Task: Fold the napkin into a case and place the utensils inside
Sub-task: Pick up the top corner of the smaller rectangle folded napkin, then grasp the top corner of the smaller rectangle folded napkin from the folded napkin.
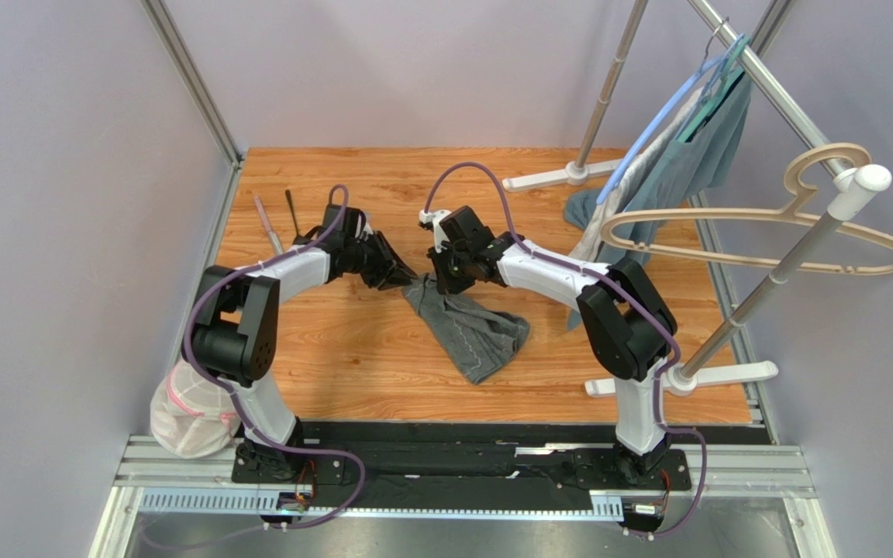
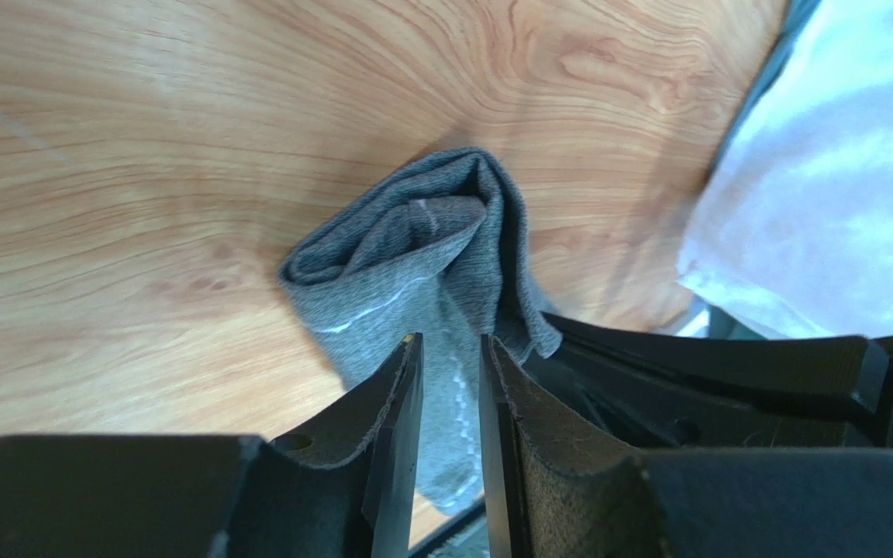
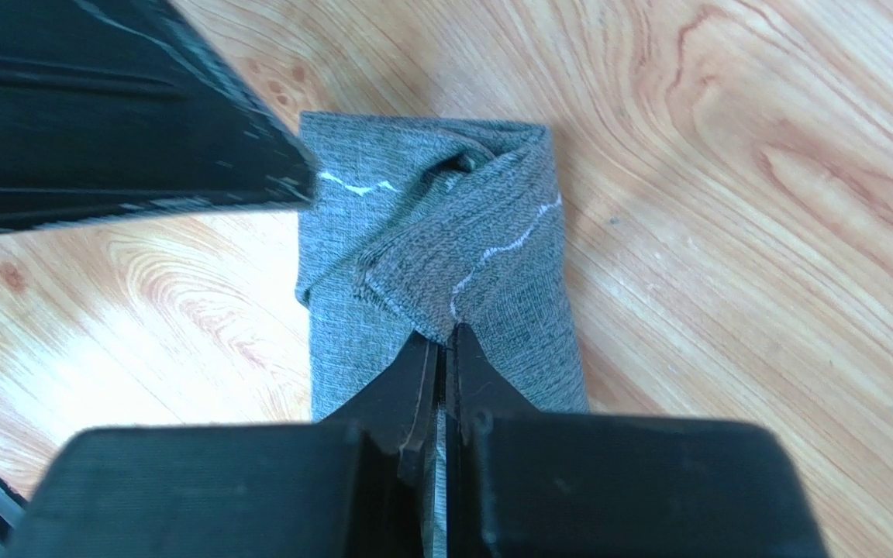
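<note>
The dark grey napkin (image 1: 472,329) lies folded and rumpled in the middle of the wooden table, and its upper end is bunched up between both grippers. My right gripper (image 1: 444,279) is shut on a raised fold of the napkin (image 3: 440,233), its fingertips (image 3: 469,349) pinched together on the cloth. My left gripper (image 1: 400,277) stands open at the same end. A strip of napkin (image 2: 416,250) shows in the gap between its jaws (image 2: 451,347). The silver knife (image 1: 267,224) and the black spoon (image 1: 293,213) lie side by side at the far left.
A metal clothes rack stands at the right with a teal-grey garment (image 1: 696,151), a beige hanger (image 1: 766,238) and floor feet (image 1: 550,179) (image 1: 696,376). A white mesh bag (image 1: 189,409) hangs off the near left corner. The left finger (image 3: 125,116) crowds the right wrist view.
</note>
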### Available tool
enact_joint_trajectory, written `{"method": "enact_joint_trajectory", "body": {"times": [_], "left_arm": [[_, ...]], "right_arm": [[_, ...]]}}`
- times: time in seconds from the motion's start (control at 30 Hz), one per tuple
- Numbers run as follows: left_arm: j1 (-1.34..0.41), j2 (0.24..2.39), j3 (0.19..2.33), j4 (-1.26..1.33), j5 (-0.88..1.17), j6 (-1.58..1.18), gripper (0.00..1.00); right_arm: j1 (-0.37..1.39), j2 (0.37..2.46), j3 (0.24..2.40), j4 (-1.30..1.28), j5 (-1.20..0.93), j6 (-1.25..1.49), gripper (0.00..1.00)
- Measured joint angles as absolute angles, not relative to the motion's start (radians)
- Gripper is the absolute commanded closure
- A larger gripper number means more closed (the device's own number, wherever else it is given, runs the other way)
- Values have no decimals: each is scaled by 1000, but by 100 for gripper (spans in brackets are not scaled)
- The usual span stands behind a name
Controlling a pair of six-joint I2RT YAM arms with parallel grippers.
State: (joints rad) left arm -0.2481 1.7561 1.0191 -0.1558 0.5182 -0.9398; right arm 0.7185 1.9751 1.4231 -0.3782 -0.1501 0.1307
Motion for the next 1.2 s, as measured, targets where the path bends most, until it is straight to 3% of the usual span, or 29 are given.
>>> {"method": "enact_joint_trajectory", "body": {"times": [0.27,0.67,1.2], "left_arm": [[-363,1695,1039,-270,317,-793,73],[-522,1732,1078,-367,4,-682,65],[-541,1794,1158,-404,-42,-647,66]], "right_arm": [[719,1975,1443,-413,-142,148,100],[703,1975,1443,-414,-163,239,100],[699,1975,1447,-414,-208,281,100]]}}
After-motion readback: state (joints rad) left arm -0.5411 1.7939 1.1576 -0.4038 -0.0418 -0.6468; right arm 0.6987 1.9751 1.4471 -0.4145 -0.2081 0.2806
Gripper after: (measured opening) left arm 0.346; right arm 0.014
